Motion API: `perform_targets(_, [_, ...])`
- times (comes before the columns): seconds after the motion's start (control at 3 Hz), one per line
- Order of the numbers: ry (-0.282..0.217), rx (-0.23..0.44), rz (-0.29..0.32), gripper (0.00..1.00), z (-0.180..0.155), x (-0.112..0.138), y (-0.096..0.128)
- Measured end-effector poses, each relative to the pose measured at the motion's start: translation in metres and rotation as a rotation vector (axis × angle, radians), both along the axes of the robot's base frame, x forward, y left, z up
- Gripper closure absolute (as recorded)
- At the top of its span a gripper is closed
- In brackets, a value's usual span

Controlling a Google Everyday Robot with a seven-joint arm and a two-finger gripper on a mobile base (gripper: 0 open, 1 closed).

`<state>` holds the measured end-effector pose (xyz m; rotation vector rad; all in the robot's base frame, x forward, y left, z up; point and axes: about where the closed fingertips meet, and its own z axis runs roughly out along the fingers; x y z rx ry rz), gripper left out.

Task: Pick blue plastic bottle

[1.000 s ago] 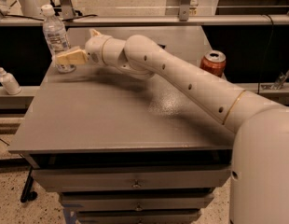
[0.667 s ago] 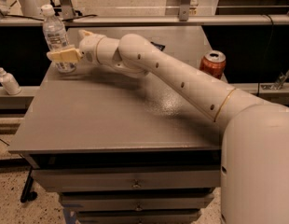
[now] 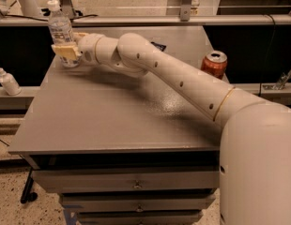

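Gripper (image 3: 65, 54) is sitting against the lower body of the blue plastic bottle (image 3: 59, 29), which is standing at the table's (image 3: 112, 121) far-left corner. It is closing on the bottle. An off-centre squeeze risks toppling the bottle over the edge.

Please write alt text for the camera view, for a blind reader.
The robot's hand is at the lower part of a clear water bottle standing at the far left corner of a grey table, with its white arm stretched across the top. A red soda can stands near the far right edge.
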<state>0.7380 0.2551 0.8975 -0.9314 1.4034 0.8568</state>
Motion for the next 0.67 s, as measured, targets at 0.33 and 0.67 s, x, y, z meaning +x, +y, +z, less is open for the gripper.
perform_targets(0.33, [-0.027, 0.006, -0.007, 0.87, 0.016, -0.005, -0.010])
perform_targets(0.67, [-0.080, 0.001, -0.015, 1.00, 0.046, -0.015, -0.028])
